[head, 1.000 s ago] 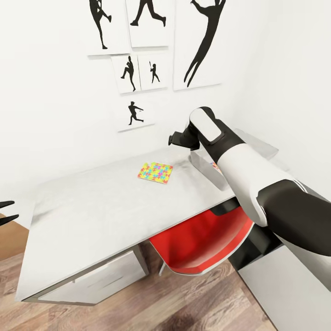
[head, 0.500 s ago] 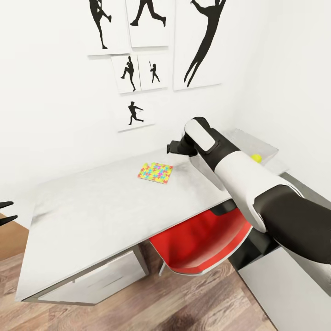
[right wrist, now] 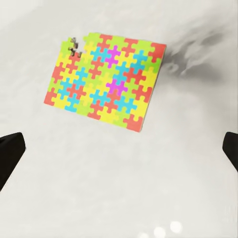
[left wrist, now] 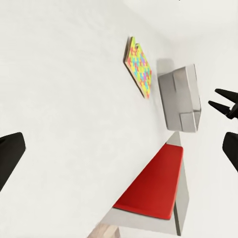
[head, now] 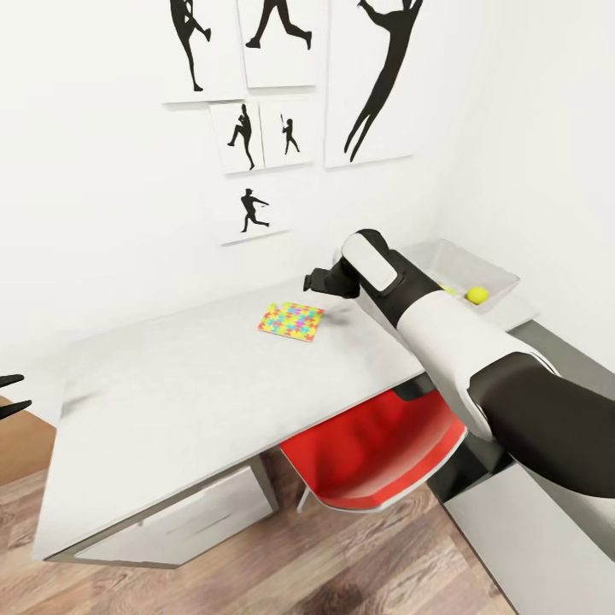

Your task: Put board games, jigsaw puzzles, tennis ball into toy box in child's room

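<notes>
Lying flat on the table, a jigsaw puzzle is seen just beside the right gripper, whose fingers are spread apart and empty. The tennis ball is held in the toy box. The left gripper is spread open too.

Child's room: athlete silhouette pictures, jigsaw puzzle on table.

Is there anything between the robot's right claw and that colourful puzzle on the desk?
Nothing: only bare table separates the right gripper from the jigsaw puzzle, clearest in the right wrist view.

multicoloured jigsaw puzzle, yellow-green tennis ball, red chair.
</notes>
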`<state>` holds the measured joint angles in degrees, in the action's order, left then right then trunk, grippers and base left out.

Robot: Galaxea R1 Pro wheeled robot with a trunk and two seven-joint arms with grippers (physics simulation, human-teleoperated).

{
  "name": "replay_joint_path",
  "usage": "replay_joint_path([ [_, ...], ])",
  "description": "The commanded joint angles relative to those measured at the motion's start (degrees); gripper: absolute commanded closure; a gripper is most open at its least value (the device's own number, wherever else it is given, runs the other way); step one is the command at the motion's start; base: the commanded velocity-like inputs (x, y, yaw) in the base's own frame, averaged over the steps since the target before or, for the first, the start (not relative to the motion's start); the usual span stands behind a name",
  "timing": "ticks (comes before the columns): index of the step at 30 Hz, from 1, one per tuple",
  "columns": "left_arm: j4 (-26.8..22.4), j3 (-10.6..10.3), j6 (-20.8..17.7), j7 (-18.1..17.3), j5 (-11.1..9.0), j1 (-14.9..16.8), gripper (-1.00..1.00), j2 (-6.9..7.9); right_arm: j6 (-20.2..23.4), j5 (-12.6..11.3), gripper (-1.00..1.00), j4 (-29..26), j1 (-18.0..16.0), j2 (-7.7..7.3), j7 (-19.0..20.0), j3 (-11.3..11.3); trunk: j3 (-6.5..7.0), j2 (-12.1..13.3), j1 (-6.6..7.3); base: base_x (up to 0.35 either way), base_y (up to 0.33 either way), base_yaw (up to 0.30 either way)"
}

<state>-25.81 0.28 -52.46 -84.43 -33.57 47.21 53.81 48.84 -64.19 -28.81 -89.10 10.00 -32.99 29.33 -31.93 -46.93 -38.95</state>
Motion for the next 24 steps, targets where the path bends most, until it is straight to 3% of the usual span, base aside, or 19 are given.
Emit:
replay_joint_path([
  [1, 0.03, -0.02, -0.61, -0.20, 0.00, 0.05, -1.00, 0.03, -0.10, -0.50, -1.00, -0.02, -0.05, 0.00, -0.47, 0.20, -0.06, -0.05, -0.01, 0.014, 0.101, 0.000],
  [24, 0.14, -0.02, -0.61, -0.15, -0.09, 0.01, -1.00, 0.32, -1.35, -0.49, -1.00, -0.02, 0.06, 0.00, -0.41, 0.26, -0.06, -0.05, -0.01, 0.013, 0.062, 0.000],
])
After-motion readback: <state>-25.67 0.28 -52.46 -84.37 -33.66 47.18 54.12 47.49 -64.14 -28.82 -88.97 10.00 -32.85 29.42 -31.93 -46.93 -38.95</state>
